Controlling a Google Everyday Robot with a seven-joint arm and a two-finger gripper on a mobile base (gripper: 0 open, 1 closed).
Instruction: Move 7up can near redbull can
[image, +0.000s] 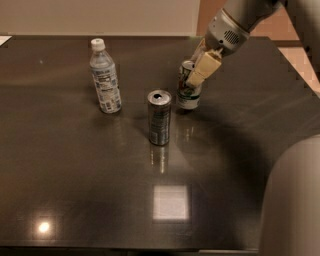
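Note:
The 7up can (188, 98), white and green with a silver top, stands just right of and behind the redbull can (159, 118), a tall slim silver-grey can near the table's middle. A narrow gap lies between the two cans. My gripper (194, 76) reaches down from the upper right and is shut on the 7up can's upper part. One cream finger (202, 69) lies across the can's front; the other finger is hidden behind the can.
A clear plastic bottle (105, 78) with a white cap stands left of the redbull can. The dark glossy table (75, 175) ends at the right near my arm's white body (292, 200), which fills the lower right corner.

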